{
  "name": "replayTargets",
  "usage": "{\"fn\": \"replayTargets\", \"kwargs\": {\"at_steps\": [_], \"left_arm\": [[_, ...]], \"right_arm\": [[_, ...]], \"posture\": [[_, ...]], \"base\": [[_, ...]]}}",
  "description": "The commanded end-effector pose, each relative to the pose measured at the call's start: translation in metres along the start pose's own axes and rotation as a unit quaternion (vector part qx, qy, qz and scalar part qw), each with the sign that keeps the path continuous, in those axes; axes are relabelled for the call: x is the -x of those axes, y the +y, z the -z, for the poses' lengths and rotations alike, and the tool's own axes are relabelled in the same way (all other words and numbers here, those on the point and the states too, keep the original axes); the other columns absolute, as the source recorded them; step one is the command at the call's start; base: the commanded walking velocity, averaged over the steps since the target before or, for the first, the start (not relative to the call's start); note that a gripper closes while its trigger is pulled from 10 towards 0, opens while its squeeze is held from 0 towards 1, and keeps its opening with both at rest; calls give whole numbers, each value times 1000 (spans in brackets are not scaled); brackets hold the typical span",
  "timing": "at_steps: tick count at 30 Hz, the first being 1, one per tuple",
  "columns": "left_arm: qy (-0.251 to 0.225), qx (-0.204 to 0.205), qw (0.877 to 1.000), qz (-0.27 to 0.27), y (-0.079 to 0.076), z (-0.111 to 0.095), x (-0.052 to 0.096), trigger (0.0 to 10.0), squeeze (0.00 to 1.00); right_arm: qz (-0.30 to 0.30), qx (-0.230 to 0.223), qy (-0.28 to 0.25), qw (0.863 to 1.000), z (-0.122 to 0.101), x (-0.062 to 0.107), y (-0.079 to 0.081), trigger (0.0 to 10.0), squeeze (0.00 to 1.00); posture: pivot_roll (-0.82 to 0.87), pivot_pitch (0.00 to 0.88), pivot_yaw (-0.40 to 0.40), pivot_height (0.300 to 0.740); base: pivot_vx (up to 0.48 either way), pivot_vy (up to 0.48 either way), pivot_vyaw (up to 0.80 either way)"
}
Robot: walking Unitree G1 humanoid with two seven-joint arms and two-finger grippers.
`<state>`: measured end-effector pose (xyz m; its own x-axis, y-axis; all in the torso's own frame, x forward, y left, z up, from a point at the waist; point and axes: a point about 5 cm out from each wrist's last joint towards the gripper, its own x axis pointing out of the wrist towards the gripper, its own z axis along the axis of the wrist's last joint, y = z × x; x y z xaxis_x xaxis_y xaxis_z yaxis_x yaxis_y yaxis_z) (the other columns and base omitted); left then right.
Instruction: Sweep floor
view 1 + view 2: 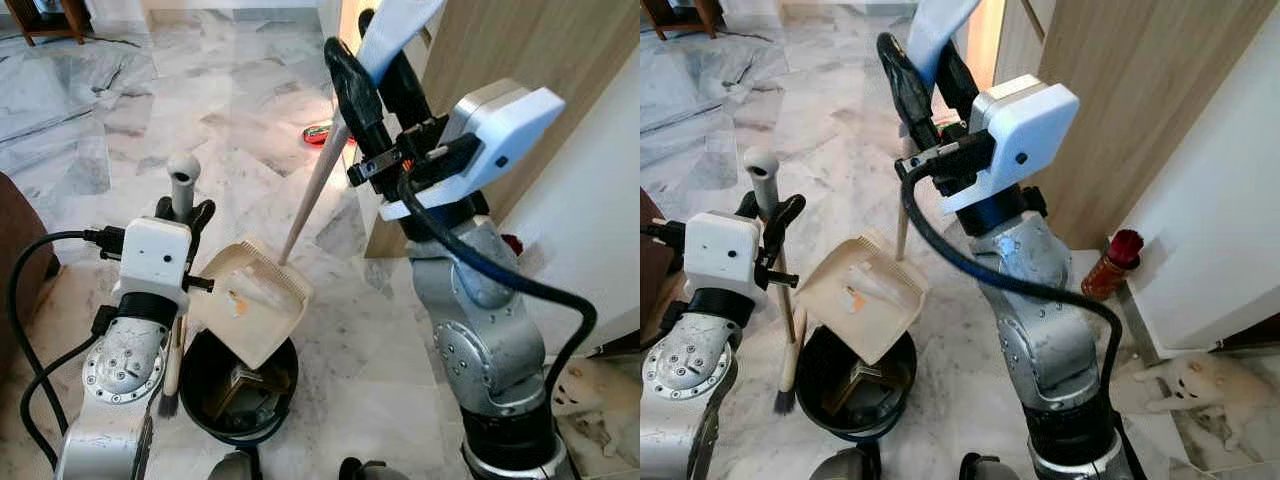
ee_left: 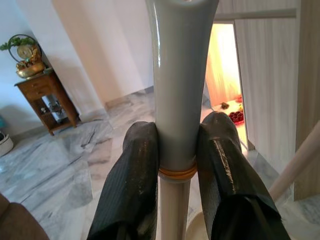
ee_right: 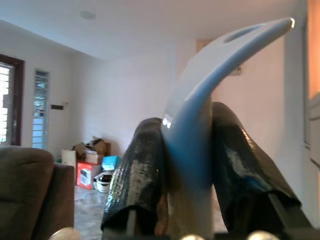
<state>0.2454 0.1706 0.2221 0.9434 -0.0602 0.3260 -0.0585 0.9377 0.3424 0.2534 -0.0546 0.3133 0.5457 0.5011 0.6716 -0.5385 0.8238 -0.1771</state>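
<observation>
Tipping dustpan (image 1: 252,300) over bin (image 1: 205,395), right fingers (image 3: 140,175) clamping its handle (image 3: 200,125), left fingers (image 2: 132,185) pinching broom (image 2: 177,100)

The right tool (image 3: 187,175) clamps a pale curved handle (image 3: 210,85), with boxes (image 3: 92,160) beyond.

dustpan (image 1: 252,300) over bin (image 1: 205,378), broom (image 1: 172,330) left

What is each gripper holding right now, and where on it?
Left gripper: broom, at its grey handle top. Right gripper: dustpan, at its white handle grip.
</observation>
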Motion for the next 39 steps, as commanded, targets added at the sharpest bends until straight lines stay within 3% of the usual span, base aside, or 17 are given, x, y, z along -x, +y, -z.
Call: {"fn": "replayTargets", "kwargs": {"at_steps": [1,6,16,29,39], "left_arm": [[-27,-9,1000,3,0,-8,-2,10000,0],[-29,-10,1000,5,1,-8,-3,10000,0],[-35,-11,999,16,-1,-8,-8,10000,0],[-42,-12,999,18,-2,-9,-11,10000,0],[-45,-15,999,17,-2,-8,-13,10000,0]], "right_arm": [[-17,11,-45,999,-22,1,8,10000,0],[-26,-3,-46,999,-27,6,16,10000,0],[-72,30,-60,995,-40,13,40,10000,0],[-88,51,-78,992,-45,12,48,10000,0],[-126,92,-85,984,-46,12,55,10000,0]], "posture": [[-6,204,-30,740],[-9,206,-29,740],[-22,206,-12,740],[-18,202,-12,740],[-16,199,-21,740]], "base": [[0,0,0],[0,0,0],[0,0,0],[0,0,0],[0,0,0]]}}
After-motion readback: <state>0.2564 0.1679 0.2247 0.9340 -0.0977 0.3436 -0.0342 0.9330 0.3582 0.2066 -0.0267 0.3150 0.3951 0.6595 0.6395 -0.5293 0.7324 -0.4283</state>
